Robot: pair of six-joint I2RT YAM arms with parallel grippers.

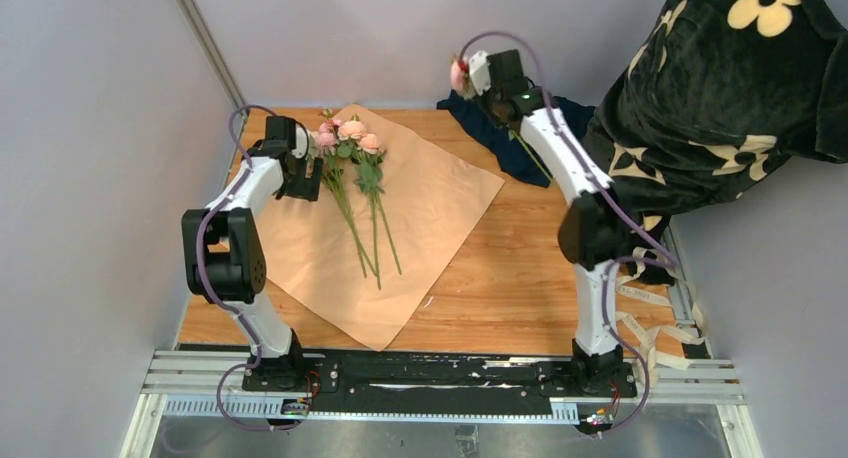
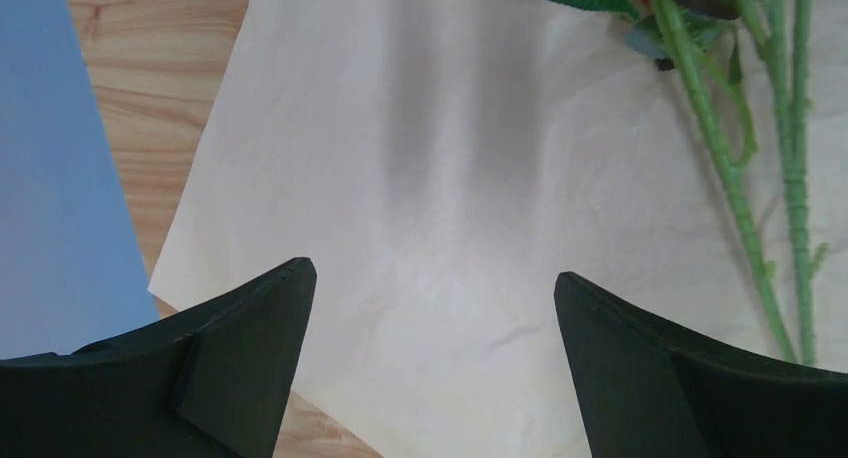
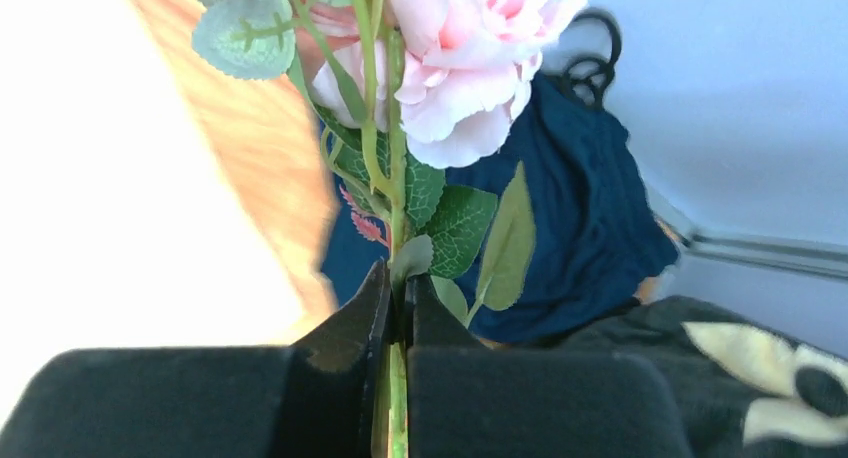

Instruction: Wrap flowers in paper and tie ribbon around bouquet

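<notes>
Nearest me, by the right arm's base at the table's [image 1: 520,278] right edge, the ribbon [image 1: 645,294] lies in loose cream loops, well apart from both grippers. Further in, the paper [image 1: 430,198] is spread flat with its tan face up, one corner pointing at me. On it lie the flowers [image 1: 350,143], stems running toward me and pink heads at the far end.

The left gripper [image 2: 430,278] hangs over the paper just left of those heads, jaws spread wide with nothing between them; its wrist view shows only bare paper below and green stems off to the right.

Farther back, the right gripper [image 3: 400,288] is raised above the table's far edge, clamped tight on the thin green stem of one separate pink bloom [image 3: 460,68] whose head stands above the fingers. A dark navy cloth [image 1: 520,148] lies under it, and black fabric with cream flower prints [image 1: 720,88] crowds the far right corner.
</notes>
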